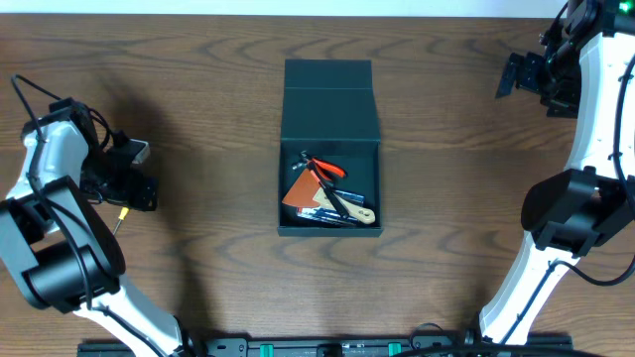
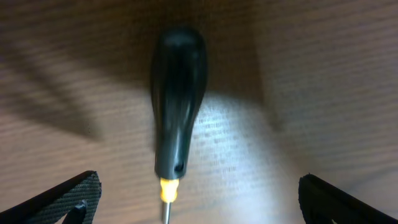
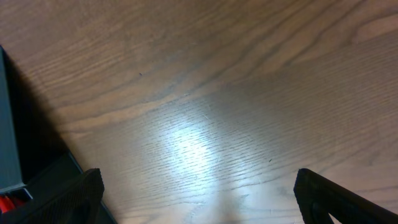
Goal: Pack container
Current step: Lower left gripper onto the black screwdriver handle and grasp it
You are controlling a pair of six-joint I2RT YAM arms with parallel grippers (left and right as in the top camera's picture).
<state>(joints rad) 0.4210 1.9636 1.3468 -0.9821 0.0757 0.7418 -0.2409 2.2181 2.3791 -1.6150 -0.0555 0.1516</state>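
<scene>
**Left gripper** [image 2: 199, 204]: jaws spread wide, nothing in them. Both dark fingertips [image 2: 73, 198] sit at the lower corners of the wrist view, well clear of what lies between.

**Screwdriver** [image 2: 178, 106]: black bulbous handle, yellow collar where the shaft starts. It lies flat on the table, centred in the gap between the left fingers and touching neither. From overhead only its yellow collar and shaft show, poking out beneath the gripper.

**Left arm** [image 1: 55, 169]: white and black, folded back on itself at the table's left edge, wrist pitched down over the screwdriver.

**Right gripper** [image 3: 199, 200]: jaws equally wide and empty, bare wood below.

**Right arm** [image 1: 595, 109]: stretched toward the far right corner, wrist held high, well apart from everything else.

**Container** [image 1: 330, 124]: dark teal-black square box at the table's centre, between the two arms and reached by neither. Its flap lid is open, laid back toward the far edge. A sliver of its wall shows at the left of the right wrist view.

**Contents:** red-handled pliers [image 1: 325, 169], an orange-brown flat piece [image 1: 302, 193] and a pale wooden handle [image 1: 359, 214], all crowded into the near half.

**Table** [image 1: 198, 89]: dark wood grain.
</scene>
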